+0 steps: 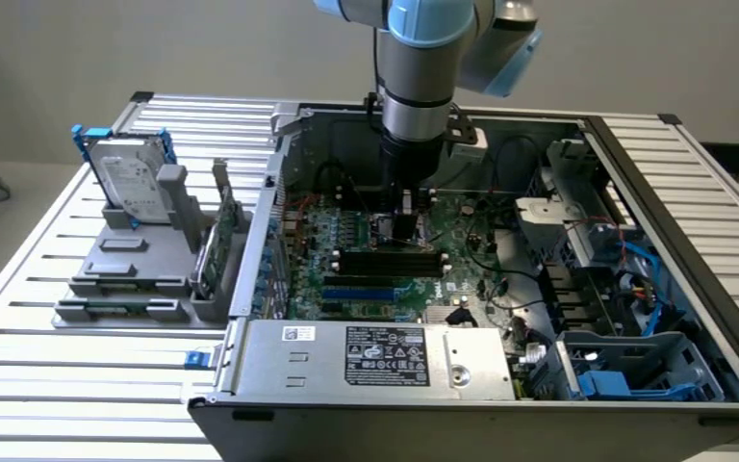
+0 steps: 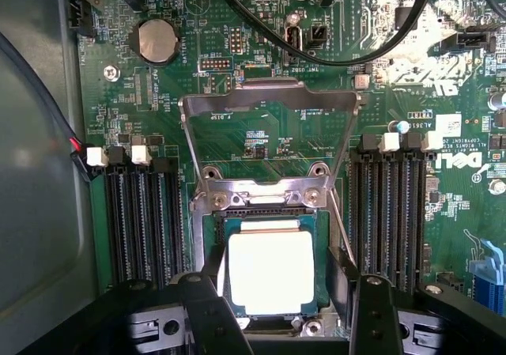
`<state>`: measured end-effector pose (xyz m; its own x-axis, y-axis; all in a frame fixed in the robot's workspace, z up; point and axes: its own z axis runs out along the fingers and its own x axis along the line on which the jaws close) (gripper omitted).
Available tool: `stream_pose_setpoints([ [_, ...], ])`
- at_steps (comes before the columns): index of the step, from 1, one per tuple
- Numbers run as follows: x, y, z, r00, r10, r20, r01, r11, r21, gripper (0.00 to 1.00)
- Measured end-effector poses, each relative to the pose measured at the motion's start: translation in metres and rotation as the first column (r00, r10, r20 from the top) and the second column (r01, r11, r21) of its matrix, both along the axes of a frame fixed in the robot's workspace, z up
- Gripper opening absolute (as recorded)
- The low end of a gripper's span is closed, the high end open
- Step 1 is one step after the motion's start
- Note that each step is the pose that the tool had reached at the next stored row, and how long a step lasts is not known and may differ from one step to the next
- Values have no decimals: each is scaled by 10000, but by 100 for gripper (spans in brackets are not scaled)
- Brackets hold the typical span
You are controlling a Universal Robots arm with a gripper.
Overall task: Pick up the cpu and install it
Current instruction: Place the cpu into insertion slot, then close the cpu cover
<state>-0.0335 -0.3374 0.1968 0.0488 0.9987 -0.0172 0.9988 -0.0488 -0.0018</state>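
The hand's (image 2: 281,282) two fingers (image 2: 212,315), spread, straddle one cpu (image 2: 271,272) at one open socket (image 2: 262,189).

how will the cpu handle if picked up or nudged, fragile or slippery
Probably stiff and light: the cpu is a thin flat square. Its shiny metal top looks slippery. Nudging sideways likely won't slide it, as it sits within the socket frame.

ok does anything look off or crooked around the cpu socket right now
Nothing stands out. The cpu lies square to the socket frame, its edges parallel to it. The load plate is flipped open, not clamped down, which fits an install under way. The gripper is right at the cpu. No visible damage.
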Motion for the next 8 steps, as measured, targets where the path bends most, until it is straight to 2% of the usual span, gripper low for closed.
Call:
stream_pose_setpoints([
  [8,0,0,46,10000,0,19,0,10000,9,62],
])
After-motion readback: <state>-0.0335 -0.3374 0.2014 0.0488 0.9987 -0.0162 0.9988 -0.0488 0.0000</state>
